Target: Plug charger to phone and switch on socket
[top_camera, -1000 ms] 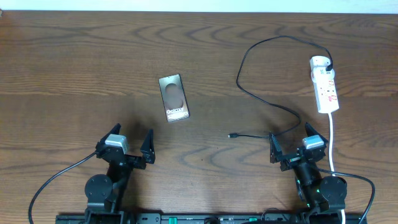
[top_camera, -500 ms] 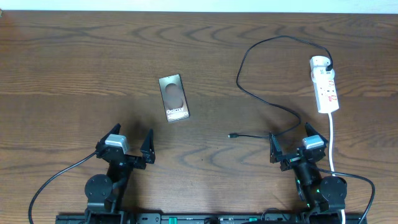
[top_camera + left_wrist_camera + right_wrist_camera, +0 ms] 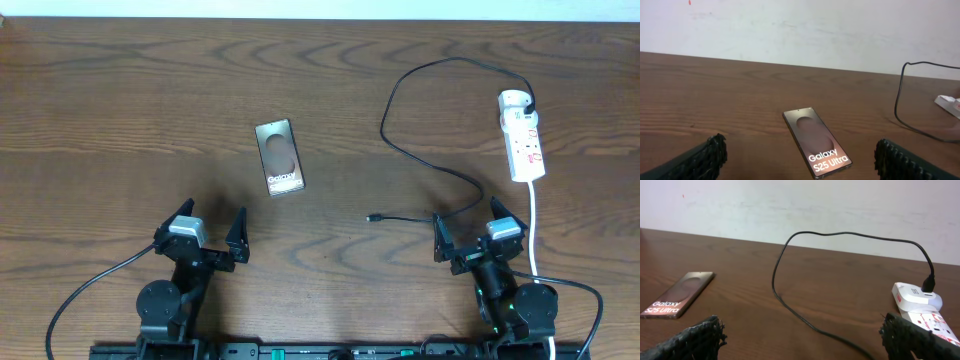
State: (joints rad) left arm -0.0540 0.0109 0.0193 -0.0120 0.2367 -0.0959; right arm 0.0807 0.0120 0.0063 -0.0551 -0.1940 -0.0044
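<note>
Where the charger (image 3: 430,165) lies: on the right half of the counter (image 3: 120,110). I see the black cable loop up from the far end of the socket, swing left, then run back toward me.
Connector tip (image 3: 371,217): flat on the wood just left of the right fingers, loose and touching nothing else. It is well apart from the phone.
Charger from the right wrist (image 3: 785,297): the cable arcs over the wood and drops into the round white head on the socket (image 3: 917,297).
Phone (image 3: 279,157): lying flat left of centre, slightly skewed, with the lettering end nearer me. On the left wrist camera it sits squarely ahead (image 3: 816,141), between the two fingers and beyond them.
Socket (image 3: 524,140): at the far right, lengthwise away from me, with its thick white cord running back past the right arm.
Left fingers (image 3: 238,235): spread wide and holding nothing, high over the near edge, short of the phone.
Right fingers (image 3: 438,238): spread wide and empty. The cable passes close by the left one, though I cannot tell whether they touch.
</note>
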